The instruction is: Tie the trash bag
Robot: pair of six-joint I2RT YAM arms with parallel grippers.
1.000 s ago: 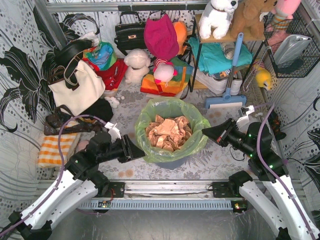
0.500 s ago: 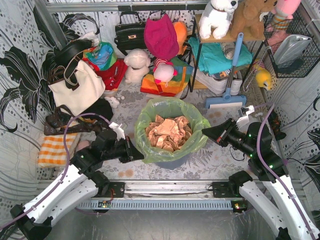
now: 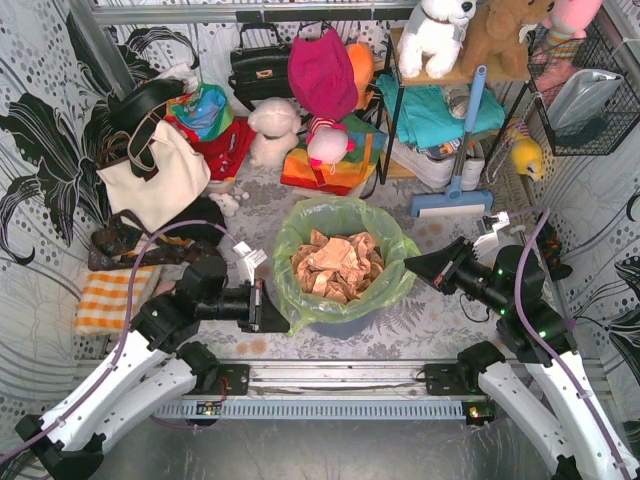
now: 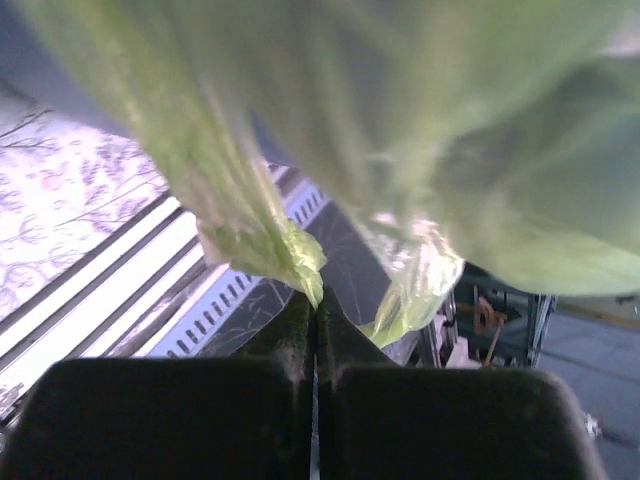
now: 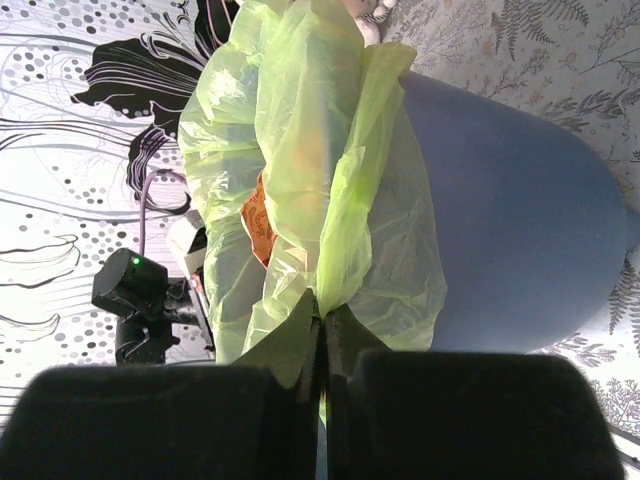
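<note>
The lime-green trash bag [image 3: 300, 222] lines a blue-grey bin [image 3: 342, 328] in the middle of the floor, with crumpled tan paper [image 3: 338, 263] inside it. My left gripper [image 3: 281, 317] is at the bag's near-left rim. In the left wrist view it [image 4: 315, 303] is shut on a pinched fold of the bag [image 4: 262, 243]. My right gripper [image 3: 410, 264] is at the bag's right rim. The right wrist view shows it [image 5: 323, 318] shut on a gathered strip of the bag [image 5: 350, 170], with the bin wall [image 5: 510, 220] behind.
Around the bin lie a cream tote [image 3: 155, 175], a black handbag [image 3: 258, 65], plush toys [image 3: 272, 130] and a blue squeegee mop [image 3: 455, 200]. A shelf [image 3: 450, 75] stands at the back right, a wire basket [image 3: 585, 110] hangs at the right, and an orange striped cloth [image 3: 105, 298] lies left.
My left gripper has closed onto the bag's near-left rim, and its wrist has swung right toward the bin. The right arm has barely moved and keeps its grip.
</note>
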